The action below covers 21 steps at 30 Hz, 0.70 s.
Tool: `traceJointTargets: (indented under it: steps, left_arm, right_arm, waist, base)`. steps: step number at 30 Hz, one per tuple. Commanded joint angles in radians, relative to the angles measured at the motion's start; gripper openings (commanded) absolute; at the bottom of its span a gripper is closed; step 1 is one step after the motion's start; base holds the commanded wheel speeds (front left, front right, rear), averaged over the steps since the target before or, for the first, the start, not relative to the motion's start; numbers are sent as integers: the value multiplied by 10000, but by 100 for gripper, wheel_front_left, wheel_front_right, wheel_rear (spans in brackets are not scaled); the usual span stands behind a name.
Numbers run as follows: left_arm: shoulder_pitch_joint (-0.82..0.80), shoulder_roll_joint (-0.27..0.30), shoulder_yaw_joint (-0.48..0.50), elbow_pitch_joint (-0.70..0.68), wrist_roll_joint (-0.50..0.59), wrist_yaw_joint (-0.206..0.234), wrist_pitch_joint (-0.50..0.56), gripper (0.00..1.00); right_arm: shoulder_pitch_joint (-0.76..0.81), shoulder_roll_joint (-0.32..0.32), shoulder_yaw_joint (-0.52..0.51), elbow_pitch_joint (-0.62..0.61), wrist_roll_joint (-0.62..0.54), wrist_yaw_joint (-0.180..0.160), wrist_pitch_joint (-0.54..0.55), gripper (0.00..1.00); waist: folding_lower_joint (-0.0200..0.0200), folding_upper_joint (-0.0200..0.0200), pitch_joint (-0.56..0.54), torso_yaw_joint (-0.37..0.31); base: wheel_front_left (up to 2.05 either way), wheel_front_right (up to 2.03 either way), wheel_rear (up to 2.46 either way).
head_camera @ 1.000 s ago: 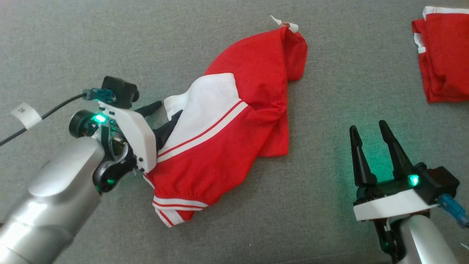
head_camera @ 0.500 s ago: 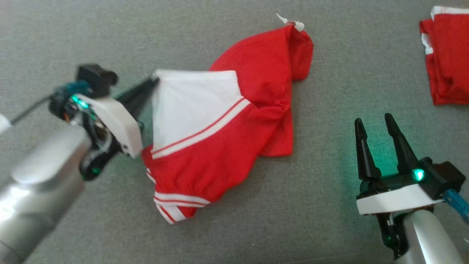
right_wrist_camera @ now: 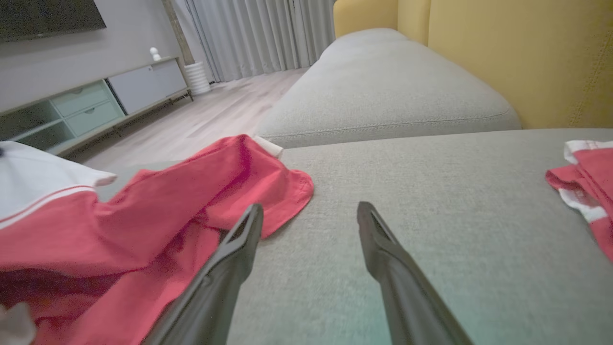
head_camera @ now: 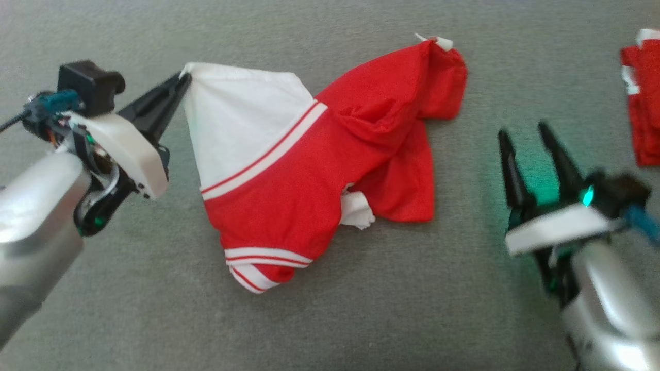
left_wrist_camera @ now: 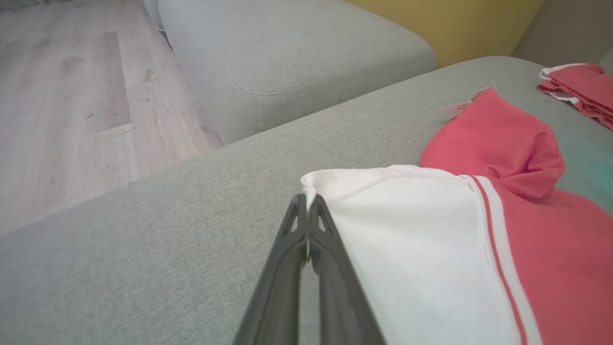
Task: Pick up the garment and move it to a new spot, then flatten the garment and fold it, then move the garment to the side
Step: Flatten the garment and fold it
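Since a second ago: left gripper point(head_camera: 181, 80) has pinched white corner of garment point(head_camera: 289, 170) and drawn it up-left, stretching panel taut; rest lies crumpled mid sofa seat point(head_camera: 154, 309); right gripper point(head_camera: 522, 132) spread, empty, beside it. Judged light, limp, not fragile; grip corners or hem. Count: one worked garment; one second red garment point(head_camera: 642, 103) at far right.

Red garment point(head_camera: 309, 170) with white striped panel, crumpled, corner lifted
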Motion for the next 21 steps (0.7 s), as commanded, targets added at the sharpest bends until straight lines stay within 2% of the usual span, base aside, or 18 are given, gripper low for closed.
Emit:
traceJointTargets:
  steps: [1,8,18,19,20,21]
  left_arm:
    - [-695,517,439,-93,155,55,-188,0]
    - [-927,326,343,-120,369,55,-321,0]
    - [-1340,61,151,-243,625,40,-428,0]
    - [-1363,51,131,-246,639,39,-434,0]
    - [-1381,40,112,-245,650,38,-443,0]
    - [-1392,29,99,-237,657,37,-460,0]
  right_arm:
    - [-942,-399,433,386,305,-7,136,100]
    - [-3218,-1010,1017,2525,1224,-7,1084,100]
    - [-5164,-1285,2454,5411,1731,-7,1982,100]
    - [-5265,-1282,2620,5589,1786,-7,2019,95]
    - [-5342,-1273,2767,5745,1885,-7,2061,48]
    - [-5399,-1270,2911,5853,1993,-7,2054,12]
  waist:
    - [0,0,143,243]
    - [0,0,392,782]
    - [0,0,690,1462]
    - [0,0,697,1496]
    - [0,0,696,1525]
    - [0,0,686,1548]
  base:
    - [0,0,0]
    - [0,0,0]
    - [0,0,0]
    - [0,0,0]
    - [0,0,0]
    - [0,0,0]
